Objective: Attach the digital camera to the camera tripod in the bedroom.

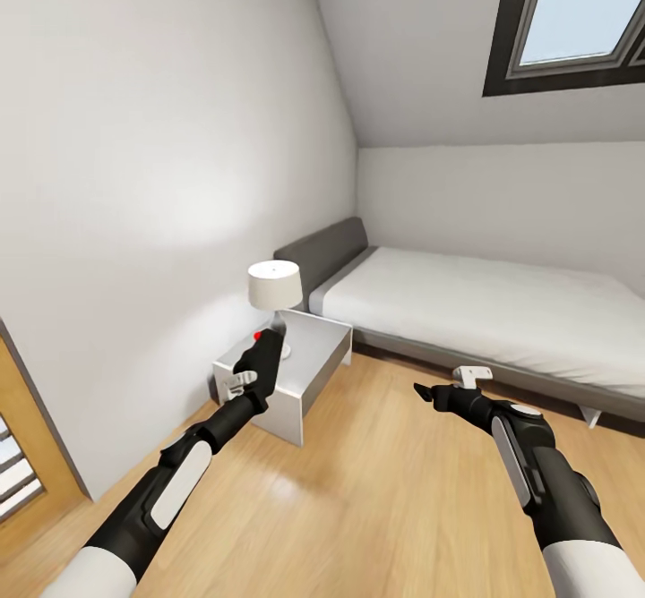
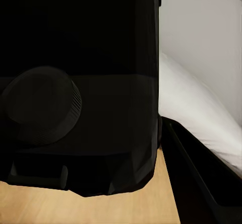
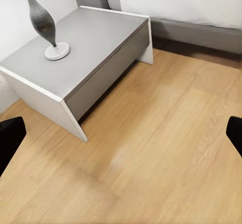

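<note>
So far the left gripper holds the camera over the nightstand; right gripper spread wide, empty; tripod mounting remains

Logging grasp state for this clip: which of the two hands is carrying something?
The left hand: it is closed on the digital camera, red button on top, above the nightstand. The right hand is open, empty.

One camera, black with a red button. One bed with one mattress and one grey headboard. One nightstand, carrying one lamp. One skylight in the sloped ceiling. Two arms, each ending in one gripper: left, right. One wooden door.
</note>
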